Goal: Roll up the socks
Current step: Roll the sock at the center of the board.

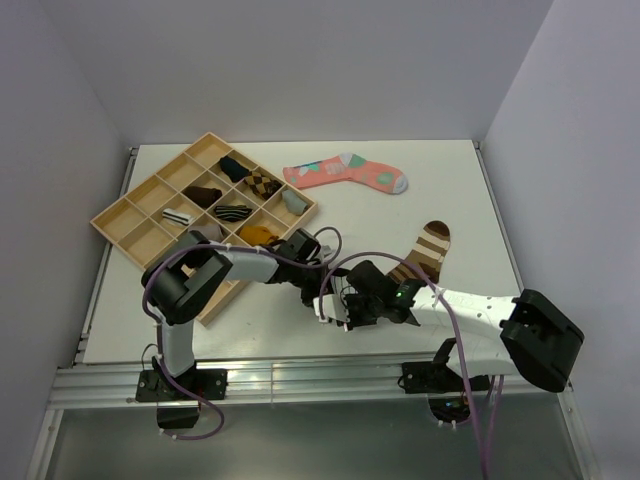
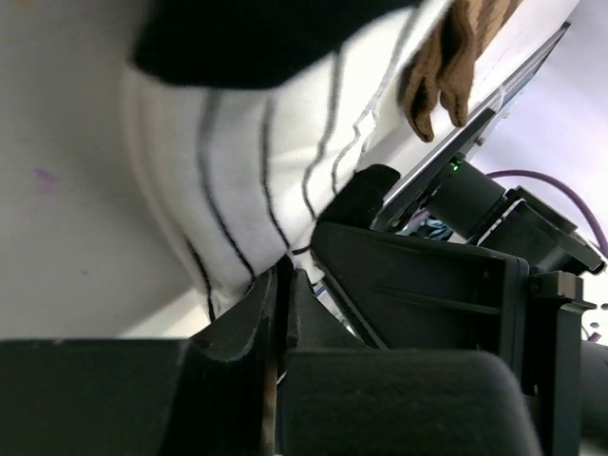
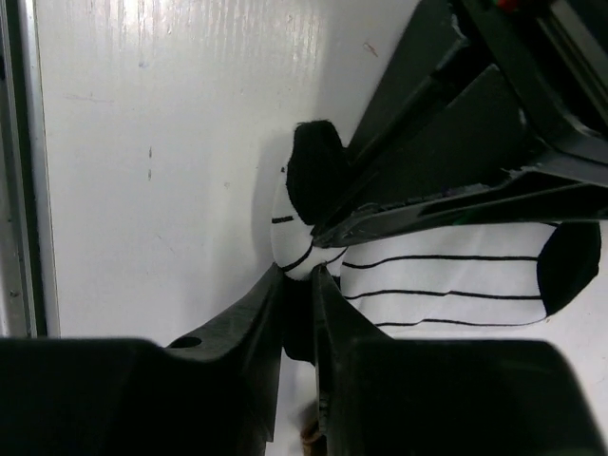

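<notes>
The short white sock (image 1: 327, 306) with thin black stripes lies at the table's near middle, squeezed between both grippers. In the left wrist view my left gripper (image 2: 282, 274) is shut, pinching the white sock (image 2: 228, 142) at its edge. My right gripper (image 3: 297, 272) has its jaws closed narrowly on a folded bulge of the white sock (image 3: 446, 285), right below the black cuff (image 3: 316, 176). From above, the left gripper (image 1: 318, 280) and right gripper (image 1: 338, 305) meet tip to tip. The brown sock (image 1: 428, 248) with tan bands lies flat behind the right arm, partly under it.
A coral-pink sock (image 1: 345, 172) with teal patches lies at the back middle. A wooden compartment tray (image 1: 150, 178) holding several rolled socks sits at the left, under the left arm's elbow. Walls close in the table on three sides.
</notes>
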Controlling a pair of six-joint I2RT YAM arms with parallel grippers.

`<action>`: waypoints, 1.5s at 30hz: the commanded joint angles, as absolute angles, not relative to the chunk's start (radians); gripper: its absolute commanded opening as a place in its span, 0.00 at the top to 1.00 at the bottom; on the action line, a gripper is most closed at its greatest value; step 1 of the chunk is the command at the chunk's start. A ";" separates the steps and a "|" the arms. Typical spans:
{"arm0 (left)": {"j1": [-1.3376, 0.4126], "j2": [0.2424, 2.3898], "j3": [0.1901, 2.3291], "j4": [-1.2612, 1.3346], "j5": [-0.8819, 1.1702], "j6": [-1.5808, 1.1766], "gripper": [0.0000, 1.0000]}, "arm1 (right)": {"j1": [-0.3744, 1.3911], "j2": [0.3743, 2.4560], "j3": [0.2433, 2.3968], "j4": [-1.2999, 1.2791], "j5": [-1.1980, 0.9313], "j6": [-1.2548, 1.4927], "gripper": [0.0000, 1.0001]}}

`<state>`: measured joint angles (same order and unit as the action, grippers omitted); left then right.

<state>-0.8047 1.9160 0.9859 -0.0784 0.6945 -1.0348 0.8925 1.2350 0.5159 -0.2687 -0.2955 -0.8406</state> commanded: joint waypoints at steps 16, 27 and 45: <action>-0.778 1.531 0.599 0.451 0.249 -1.169 0.72 | 0.723 1.466 0.756 -0.636 -0.609 -0.874 0.91; -0.955 1.212 0.362 0.557 -0.323 -1.090 0.70 | 0.574 1.908 1.112 -1.001 -0.710 -0.905 0.92; -1.144 1.465 0.581 0.545 -0.091 -0.463 0.64 | 0.489 2.157 1.292 -1.149 -0.718 -0.890 0.92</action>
